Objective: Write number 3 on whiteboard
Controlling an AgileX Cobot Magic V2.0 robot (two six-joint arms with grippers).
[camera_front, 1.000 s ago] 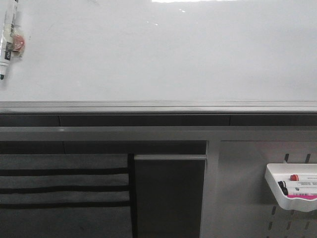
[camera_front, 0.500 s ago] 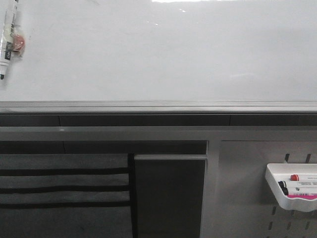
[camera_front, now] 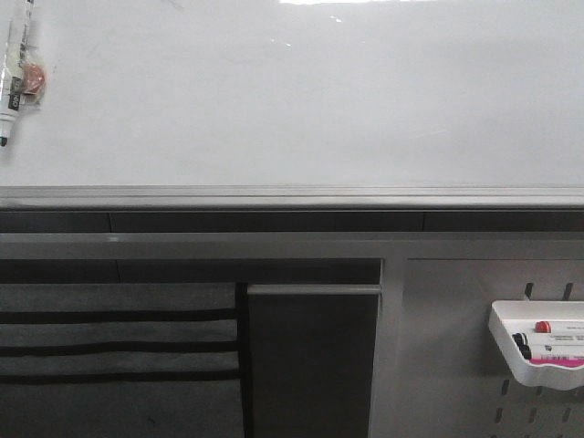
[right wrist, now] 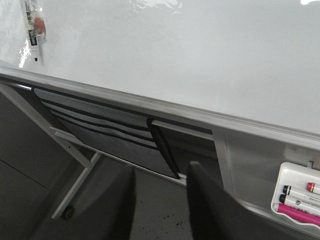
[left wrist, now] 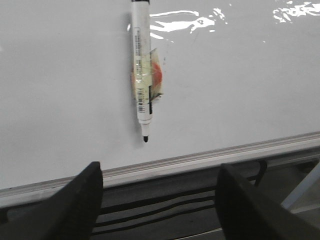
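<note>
The whiteboard fills the upper part of the front view, glossy and blank, with its grey metal ledge along the lower edge. No number 3 shows on it in any view. A white marker with a black tip pointing down is stuck to the board at the far left, with an orange-red patch beside it. In the left wrist view the marker hangs above my left gripper, which is open and empty. My right gripper is open and empty, high above the floor.
A white slotted pegboard panel at the lower right carries a white tray with several markers. A grey fabric pocket organiser hangs under the board at the left, next to a dark panel. The stand's legs and a castor show below.
</note>
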